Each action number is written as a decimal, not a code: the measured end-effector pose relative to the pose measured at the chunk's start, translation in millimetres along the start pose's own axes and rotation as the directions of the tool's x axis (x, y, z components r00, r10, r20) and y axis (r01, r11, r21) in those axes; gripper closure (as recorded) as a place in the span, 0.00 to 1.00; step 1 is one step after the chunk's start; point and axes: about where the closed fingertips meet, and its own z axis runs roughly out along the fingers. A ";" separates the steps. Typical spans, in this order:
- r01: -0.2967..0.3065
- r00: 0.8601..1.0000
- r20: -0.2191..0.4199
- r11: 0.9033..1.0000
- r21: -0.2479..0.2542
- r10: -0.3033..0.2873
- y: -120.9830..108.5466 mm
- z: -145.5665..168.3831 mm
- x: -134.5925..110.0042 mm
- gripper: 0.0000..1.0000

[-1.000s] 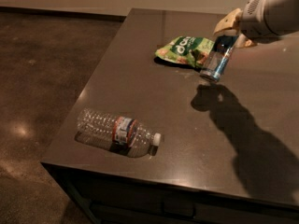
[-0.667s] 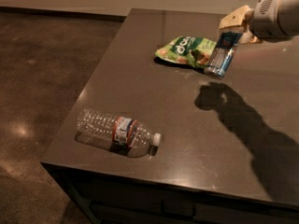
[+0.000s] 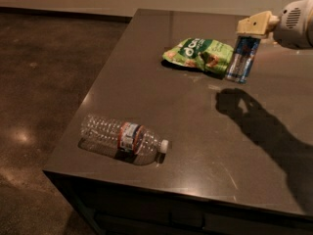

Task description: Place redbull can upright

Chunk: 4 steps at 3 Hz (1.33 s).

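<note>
The redbull can (image 3: 243,58), blue and silver, stands nearly upright with its top leaning slightly right, just right of a green snack bag. My gripper (image 3: 254,25) enters from the upper right, and its beige fingers (image 3: 258,21) grip the can's top end. The can's base is held above the tabletop; I cannot tell how far. The shadow of the arm and can falls on the table in front of it.
A dark table (image 3: 195,146) holds the green snack bag (image 3: 198,53) at the back. A clear plastic water bottle (image 3: 122,140) with a red-blue label lies on its side near the front left edge. Bare floor lies to the left.
My gripper has moved to the right with the can. The can has turned from a clear tilt to nearly upright. The bottle and the bag have not moved.
</note>
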 end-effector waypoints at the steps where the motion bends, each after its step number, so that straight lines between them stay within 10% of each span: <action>1: 0.105 0.992 -0.074 0.994 -0.006 -0.105 4.1 -6.6 -0.9 1.00; 4: 0.205 0.954 -0.216 0.978 -0.035 -0.207 4.7 -15.1 -5.9 1.00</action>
